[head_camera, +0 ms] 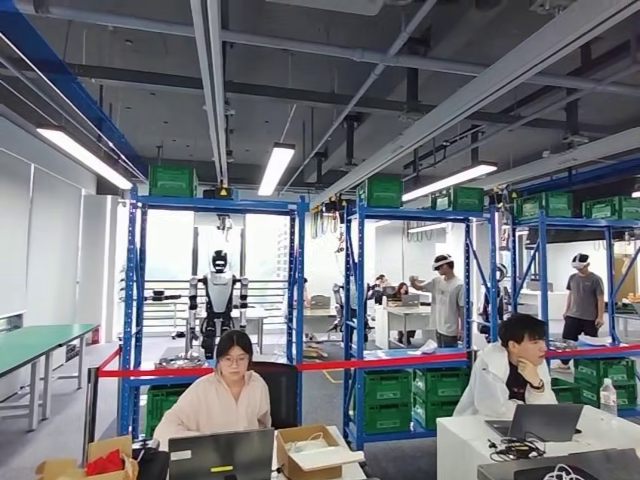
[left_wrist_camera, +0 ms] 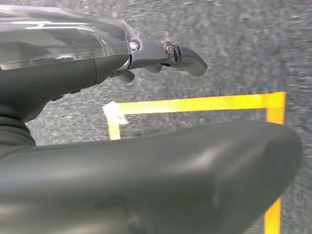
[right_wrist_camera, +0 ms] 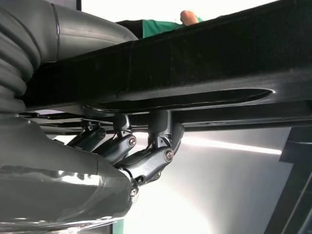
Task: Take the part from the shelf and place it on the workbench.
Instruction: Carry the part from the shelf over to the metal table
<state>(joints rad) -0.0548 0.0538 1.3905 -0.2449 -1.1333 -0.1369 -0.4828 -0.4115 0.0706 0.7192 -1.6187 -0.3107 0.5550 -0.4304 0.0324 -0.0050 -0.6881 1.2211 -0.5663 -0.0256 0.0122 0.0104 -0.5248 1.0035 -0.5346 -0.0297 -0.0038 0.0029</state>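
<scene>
A: where's the part?

B: In the right wrist view I see a long black part (right_wrist_camera: pixel 206 73) running right across the picture, a shallow slot along its face. right hand (right_wrist_camera: pixel 147 156) is under it, dark fingers (right_wrist_camera: pixel 162 156) bent up and pressed onto its underside, so it grips the part. I can't see the thumb side of the hold, it's hidden by the part

A: left?

B: left hand (left_wrist_camera: pixel 73 73) holds nothing. Its fingers (left_wrist_camera: pixel 184 58) are stretched out nearly straight and lie close together, thumb (left_wrist_camera: pixel 165 175) well apart from them. Behind it I see grey speckled floor (left_wrist_camera: pixel 221 39) with a yellow tape line (left_wrist_camera: pixel 191 104) turning a corner

A: head cam?

B: Looking level across the room. Blue shelf racks (head_camera: pixel 298 290) ahead, green crates (head_camera: pixel 388 388) on the lower level and more along the top. A red strap (head_camera: pixel 377 363) runs across the racks. Another humanoid (head_camera: pixel 219 300) stands behind the left rack

A: people?

B: One person (head_camera: pixel 226 395) seated at a laptop, near centre, cardboard box (head_camera: pixel 309 450) beside them. Another (head_camera: pixel 513 370) in a white jacket at a white table (head_camera: pixel 468 435) on the right. Two standing people with headsets (head_camera: pixel 445 300) further back. Green-topped bench (head_camera: pixel 30 345) at far left
</scene>
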